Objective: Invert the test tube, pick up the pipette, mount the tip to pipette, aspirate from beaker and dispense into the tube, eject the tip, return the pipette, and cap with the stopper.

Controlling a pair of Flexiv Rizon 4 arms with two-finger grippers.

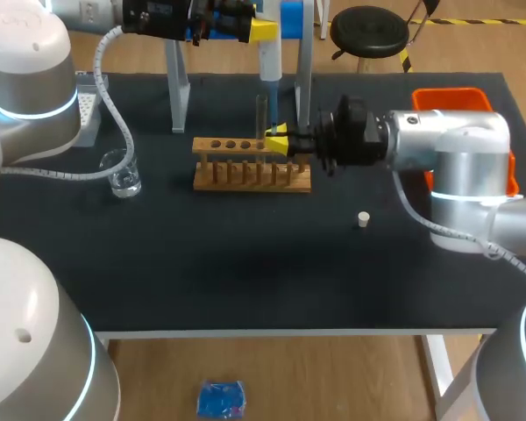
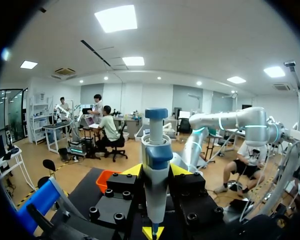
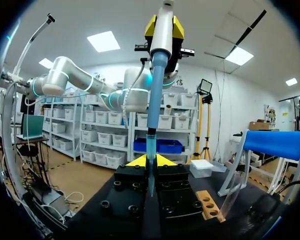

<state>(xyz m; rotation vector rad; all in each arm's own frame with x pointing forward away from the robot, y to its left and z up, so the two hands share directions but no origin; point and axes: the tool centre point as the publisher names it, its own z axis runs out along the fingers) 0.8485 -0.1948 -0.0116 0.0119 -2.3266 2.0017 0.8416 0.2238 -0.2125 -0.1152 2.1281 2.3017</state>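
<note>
Pipette tip (image 1: 261,114) clamped between right jaws

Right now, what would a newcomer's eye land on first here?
The blue and white pipette, held upright in the left tool, points down into the pipette tip. The right tool grips that tip. A small white stopper lies alone, right of the rack and nearer the front.
</note>
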